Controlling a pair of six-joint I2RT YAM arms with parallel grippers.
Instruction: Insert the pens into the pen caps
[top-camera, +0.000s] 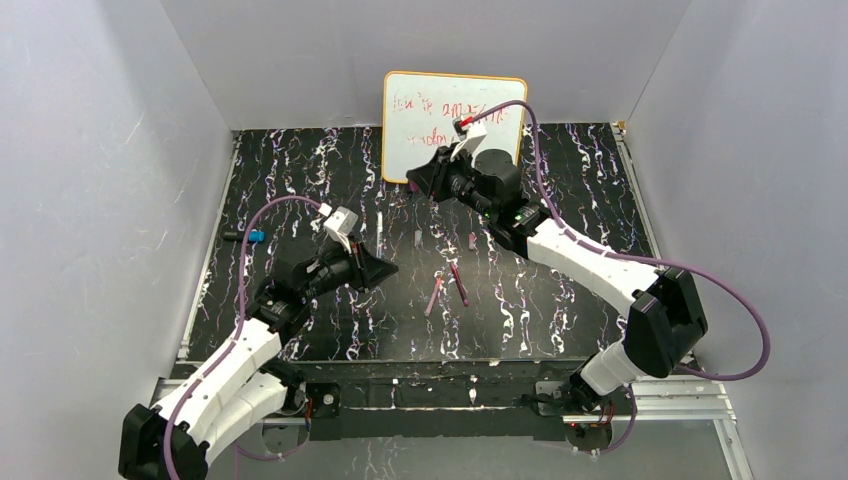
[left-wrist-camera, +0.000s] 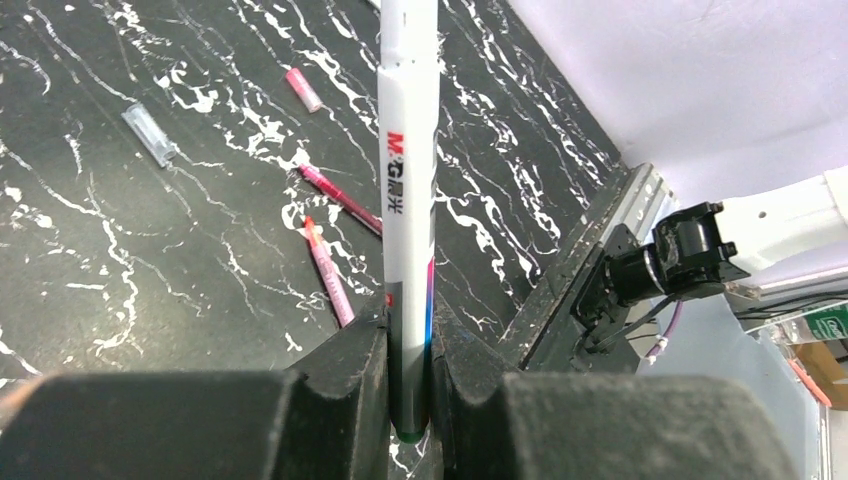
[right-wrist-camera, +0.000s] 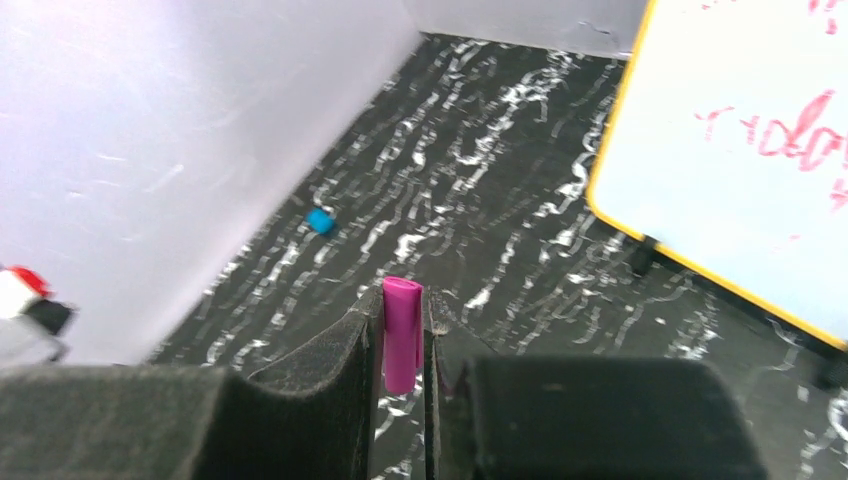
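The whiteboard (top-camera: 420, 110) blocks the back beside the right hand (top-camera: 418, 178); loose pens (top-camera: 433, 297) litter the table (top-camera: 560, 300) centre.

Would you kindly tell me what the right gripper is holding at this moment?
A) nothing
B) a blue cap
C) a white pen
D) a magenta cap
D: the right wrist view shows a short magenta cap pinched upright in the right gripper, while the white pen is in the left gripper.
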